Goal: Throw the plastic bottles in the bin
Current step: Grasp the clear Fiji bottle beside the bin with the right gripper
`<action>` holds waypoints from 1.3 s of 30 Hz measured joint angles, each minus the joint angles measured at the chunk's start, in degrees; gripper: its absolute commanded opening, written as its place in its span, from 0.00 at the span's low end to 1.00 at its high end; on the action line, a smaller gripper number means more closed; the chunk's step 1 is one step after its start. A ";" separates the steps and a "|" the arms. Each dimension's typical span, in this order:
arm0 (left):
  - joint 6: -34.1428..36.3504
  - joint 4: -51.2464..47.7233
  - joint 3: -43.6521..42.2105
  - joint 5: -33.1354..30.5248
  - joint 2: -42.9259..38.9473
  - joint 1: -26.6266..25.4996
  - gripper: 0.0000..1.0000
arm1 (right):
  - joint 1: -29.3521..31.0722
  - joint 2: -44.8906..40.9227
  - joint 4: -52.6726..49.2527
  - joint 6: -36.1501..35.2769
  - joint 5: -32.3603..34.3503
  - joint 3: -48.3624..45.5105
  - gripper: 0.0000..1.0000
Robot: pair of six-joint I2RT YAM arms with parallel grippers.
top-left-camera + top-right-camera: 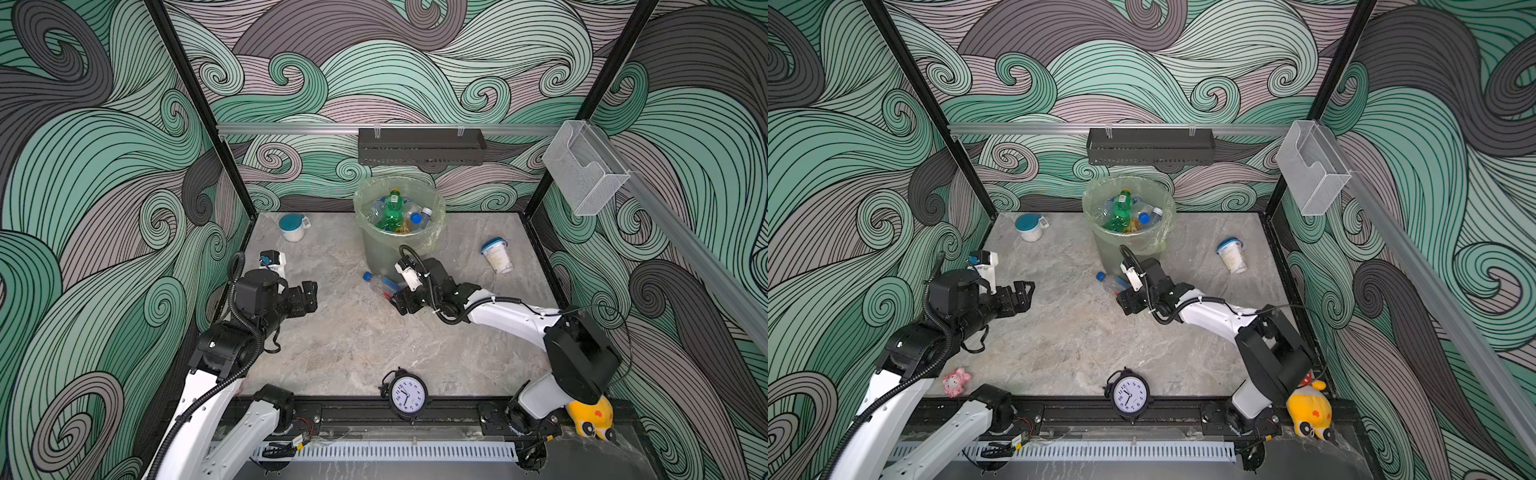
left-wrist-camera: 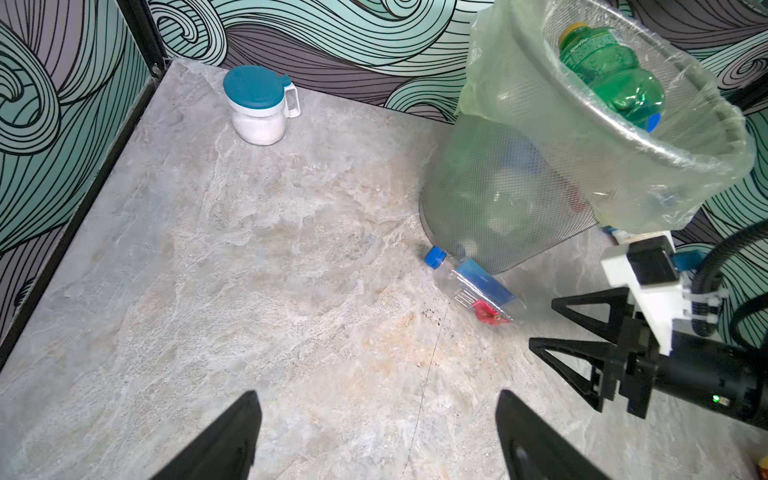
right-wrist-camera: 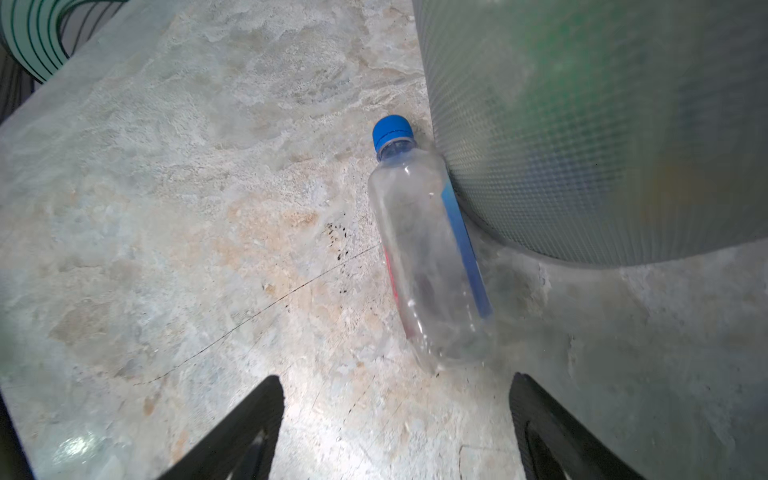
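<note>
A tall round bin (image 1: 374, 253) of grey mesh, lined with a pale green plastic bag, stands on a marbled grey table (image 1: 353, 345) against the patterned back wall. Inside the bin lie several plastic bottles, among them a green bottle (image 1: 390, 210) with a yellow cap and a clear one with a blue cap (image 1: 417, 218).

One clear bottle (image 3: 428, 257) with a blue cap and a blue label lies on its side at the foot of the bin. It appears to lean against the mesh wall, though the close view is too soft there to be sure.

The right gripper (image 2: 542, 322) hovers low just beside the bin's base, on the bottle's bottom end. Its jaws are spread apart with nothing between them, and they do not touch the bottle.

The left gripper (image 1: 309, 297) hangs well to the left of the bin, its jaws also spread wide and empty.

A white cup with a teal lid (image 1: 293, 227) stands to the bin's left. A white tub with a blue lid (image 1: 496, 255) lies tipped to the bin's right.
</note>
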 measured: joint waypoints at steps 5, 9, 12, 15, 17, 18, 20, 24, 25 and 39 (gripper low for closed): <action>0.00 -1.25 -0.48 -0.22 -1.07 0.24 0.90 | 1.11 5.81 -1.27 -2.73 2.91 4.74 0.85; 0.02 -1.36 -0.50 -0.26 -1.60 0.26 0.90 | 2.14 9.94 -2.67 -3.96 5.16 7.32 0.84; 0.02 -1.33 -0.70 -0.22 -1.70 0.26 0.90 | 3.08 12.07 -4.09 -4.48 6.64 8.70 0.84; 0.02 -1.25 -1.22 -0.22 -1.70 0.26 0.90 | 4.35 14.60 -5.55 -5.09 8.20 10.97 0.81; 0.04 -1.27 -1.66 -0.20 -1.70 0.26 0.90 | 5.29 15.89 -6.43 -5.55 8.81 12.41 0.78; 0.11 -1.25 -1.79 -0.17 -1.68 0.26 0.90 | 5.81 16.55 -6.84 -5.62 9.22 13.07 0.78; 0.20 -1.25 -1.97 -0.17 -1.68 0.26 0.90 | 6.84 17.29 -7.50 -5.66 9.68 13.84 0.76; 0.24 -1.22 -1.99 -0.15 -1.68 0.28 0.90 | 8.66 17.59 -8.22 -5.49 10.21 14.36 0.72; 0.24 -1.22 -2.01 -0.15 -1.68 0.28 0.90 | 8.96 17.62 -8.35 -5.44 10.29 14.43 0.72; 0.20 -1.16 -3.85 -0.17 -1.84 0.31 0.89 | 11.39 17.27 -12.00 -2.60 10.49 15.26 0.59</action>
